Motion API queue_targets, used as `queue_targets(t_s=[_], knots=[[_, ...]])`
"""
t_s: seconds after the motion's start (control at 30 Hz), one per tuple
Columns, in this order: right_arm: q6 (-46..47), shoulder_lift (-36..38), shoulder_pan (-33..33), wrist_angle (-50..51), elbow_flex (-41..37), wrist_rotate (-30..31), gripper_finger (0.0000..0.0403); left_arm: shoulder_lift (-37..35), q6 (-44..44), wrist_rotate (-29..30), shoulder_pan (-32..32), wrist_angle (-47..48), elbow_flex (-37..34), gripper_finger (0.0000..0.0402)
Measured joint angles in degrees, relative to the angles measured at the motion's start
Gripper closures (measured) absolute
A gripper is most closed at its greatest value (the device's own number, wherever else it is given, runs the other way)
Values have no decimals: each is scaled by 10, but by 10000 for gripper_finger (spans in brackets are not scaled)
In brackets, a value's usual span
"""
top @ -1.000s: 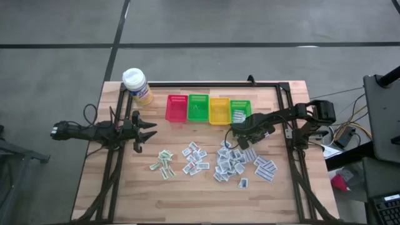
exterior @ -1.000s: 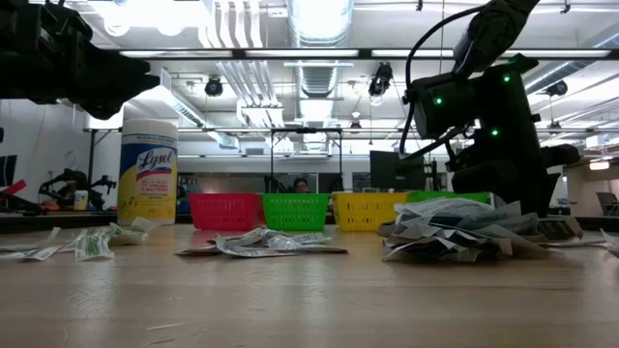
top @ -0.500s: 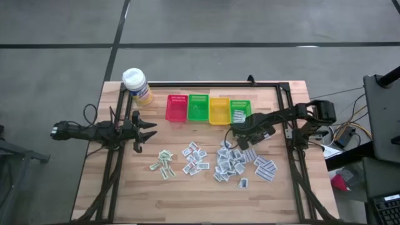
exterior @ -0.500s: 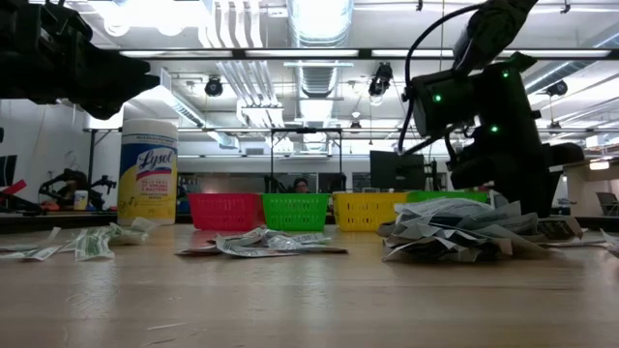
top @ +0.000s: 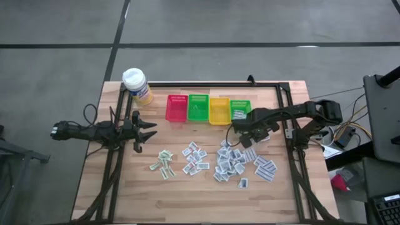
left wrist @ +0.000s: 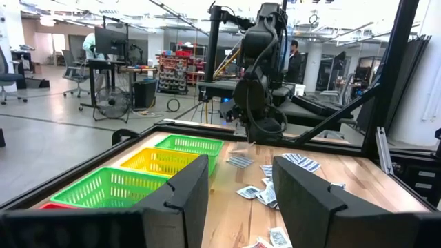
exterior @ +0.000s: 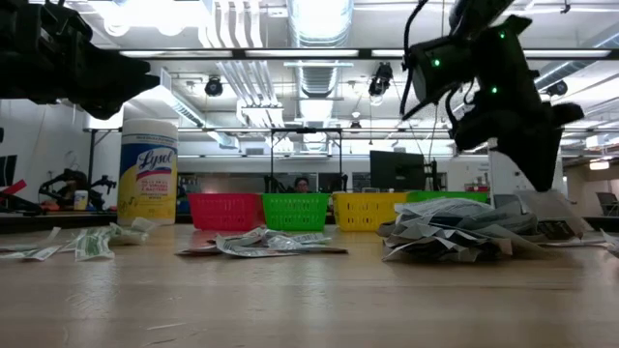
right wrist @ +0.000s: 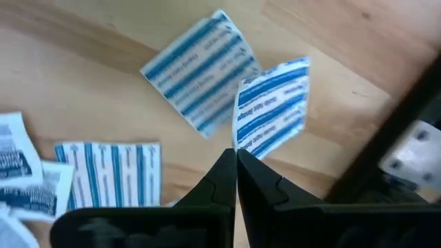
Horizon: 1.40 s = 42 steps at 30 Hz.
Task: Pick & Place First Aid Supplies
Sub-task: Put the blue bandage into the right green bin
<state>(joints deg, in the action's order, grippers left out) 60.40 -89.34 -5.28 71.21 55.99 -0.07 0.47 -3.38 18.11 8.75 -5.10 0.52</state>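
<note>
The first aid supplies are small white packets with blue or green print, lying in loose piles (top: 231, 164) (top: 195, 157) (top: 164, 164) on the wooden table. My right gripper (top: 245, 138) hangs above the right pile's far edge, shut on one blue-striped packet (right wrist: 269, 110). In the low view that packet (exterior: 556, 208) hangs under the raised gripper (exterior: 542, 184). My left gripper (top: 150, 130) waits open and level at the table's left side; its fingers (left wrist: 186, 200) hold nothing. My right gripper pinches the blue-striped packet by one short edge (right wrist: 242, 143) between its two fingertips. The fingers come from above, pointing steeply down. The packet sticks out past the fingertips, lifted clear of the table and of the other packets.
Along the far side stands a row of baskets: red (top: 177, 107), green (top: 198, 107), yellow (top: 219, 110) and a second green one (top: 240, 109) with packets in it. A yellow bottle with a white cap (top: 136, 84) stands at the far left corner. More packets (top: 265, 167) lie to the right.
My right gripper has risen from the right pile, staying shut, and has drawn one blue-striped packet up clear of the other packets. The piles on the table lie as before.
</note>
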Motion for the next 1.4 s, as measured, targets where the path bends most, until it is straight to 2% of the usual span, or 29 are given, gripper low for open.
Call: queue_targets(t_s=[0.5,0.73,0.87,1.07,1.4], knots=[[5,1,0,152,150,32,395,0,2,0,0,0,0,243],[-13,1,-2,158,235,52,395,0,2,0,0,0,0,243],[-27,1,-4,158,280,83,395,0,2,0,0,0,0,243],[-173,1,-4,150,321,142,395,0,2,0,0,0,0,243],[-456,-3,-4,130,316,216,395,0,2,0,0,0,0,243]])
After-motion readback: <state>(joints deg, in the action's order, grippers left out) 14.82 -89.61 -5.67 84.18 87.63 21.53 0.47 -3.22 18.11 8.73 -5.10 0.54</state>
